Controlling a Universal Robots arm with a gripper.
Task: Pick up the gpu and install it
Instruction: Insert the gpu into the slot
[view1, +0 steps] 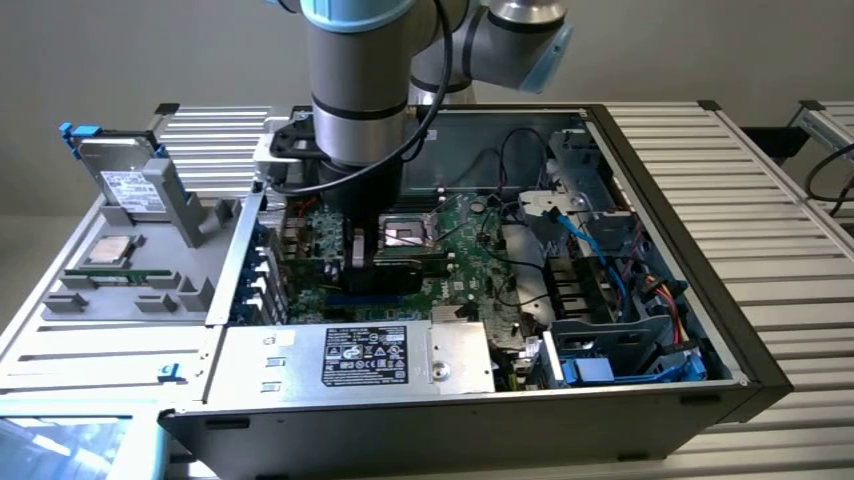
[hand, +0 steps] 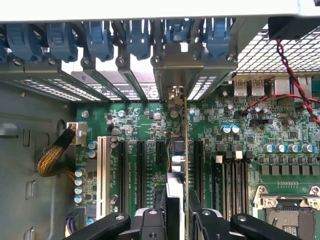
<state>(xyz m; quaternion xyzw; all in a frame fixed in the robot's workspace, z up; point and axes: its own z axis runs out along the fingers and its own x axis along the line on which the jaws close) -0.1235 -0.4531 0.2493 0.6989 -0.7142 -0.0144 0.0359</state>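
At the lower centre of the exterior view a flat silver metal box (view1: 461, 362) carries a black label (view1: 367, 355); its white writing is too small to read. Behind it, inside the open case (view1: 601, 425), the black gripper (view1: 360, 258) is pinching the gpu (hand: 186, 150), a thin green card standing on edge over long black slots (hand: 141, 167) of the green board (hand: 140, 120). To the left of the gripper stand perforated grey covers (hand: 120, 75) and glossy blue clips (hand: 97, 37).

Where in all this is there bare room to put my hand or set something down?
Bare: the ribbed table on the exterior view's right of the case. Crowded: inside the case, with cables, arm and gpu.
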